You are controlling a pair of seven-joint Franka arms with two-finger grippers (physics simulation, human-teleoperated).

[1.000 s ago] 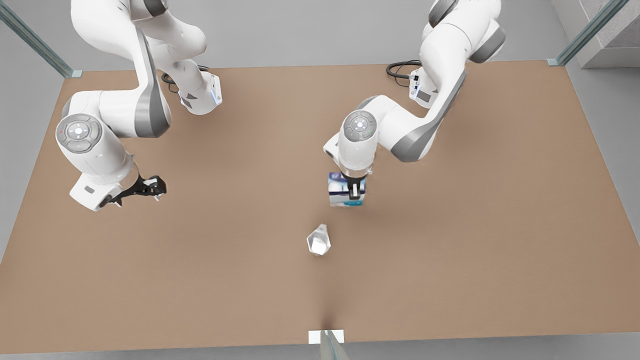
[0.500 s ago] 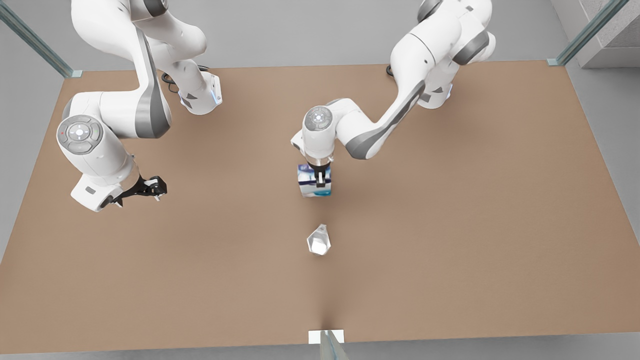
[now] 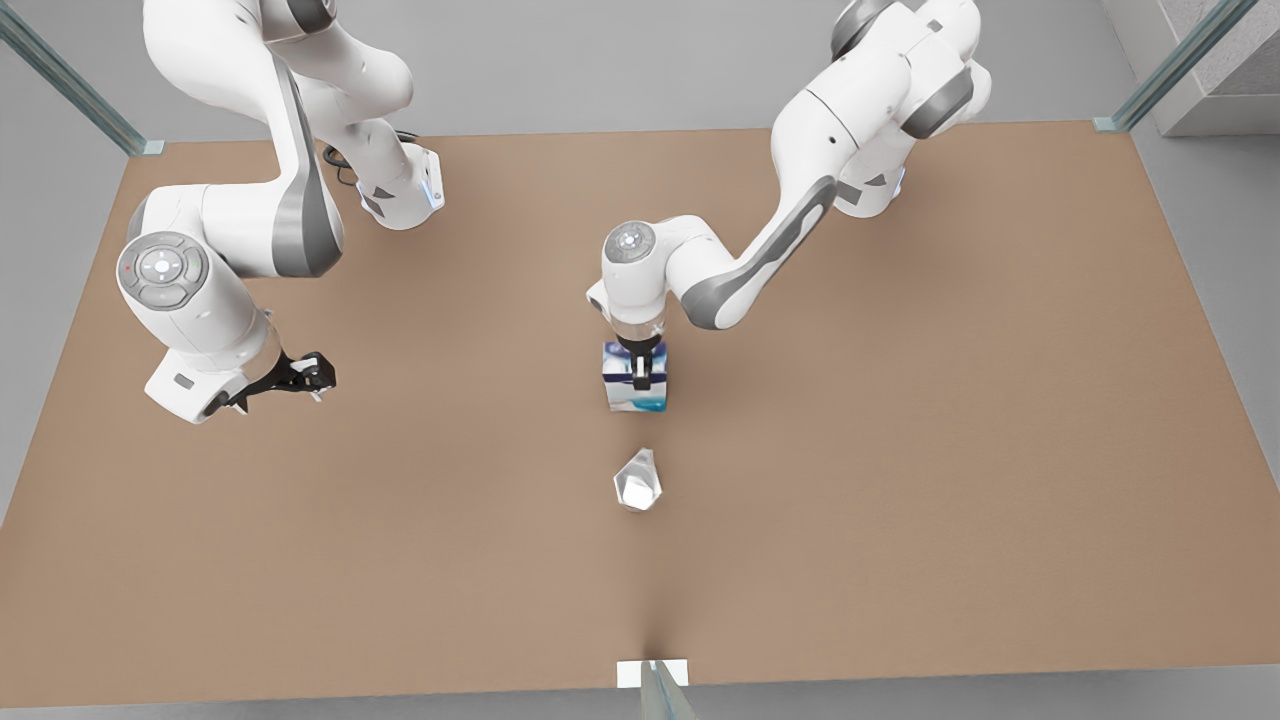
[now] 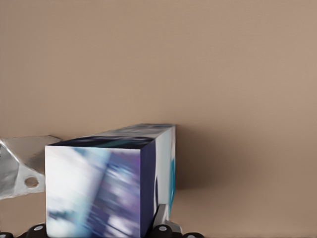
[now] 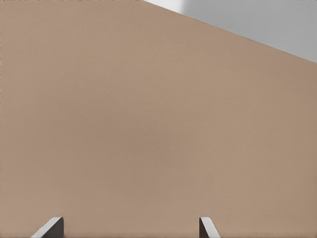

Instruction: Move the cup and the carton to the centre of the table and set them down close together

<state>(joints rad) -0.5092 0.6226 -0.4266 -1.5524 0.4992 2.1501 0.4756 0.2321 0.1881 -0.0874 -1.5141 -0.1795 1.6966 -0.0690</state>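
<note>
The white, dark blue and teal carton (image 3: 628,396) stands upright near the middle of the table (image 3: 900,450), with my left gripper (image 3: 640,374) shut on it from above. Whether its base touches the tabletop I cannot tell. In the left wrist view the carton (image 4: 99,183) is close up, and the silvery faceted cup (image 4: 20,163) lies just beside it. The cup (image 3: 637,480) rests on the table a short way in front of the carton, apart from it. My right gripper (image 3: 310,378) waits open over bare table at the front view's left, its fingertips (image 5: 52,227) wide apart.
A small white marker with a glass strip (image 3: 652,675) sits at the table's front edge. The arm bases and a black cable (image 3: 800,135) stand along the far edge. In the right wrist view the table's edge (image 5: 237,34) runs across one corner.
My left gripper has carried the carton toward the front view's left and then slightly nearer the cup. The cup and the right arm have stayed put.
</note>
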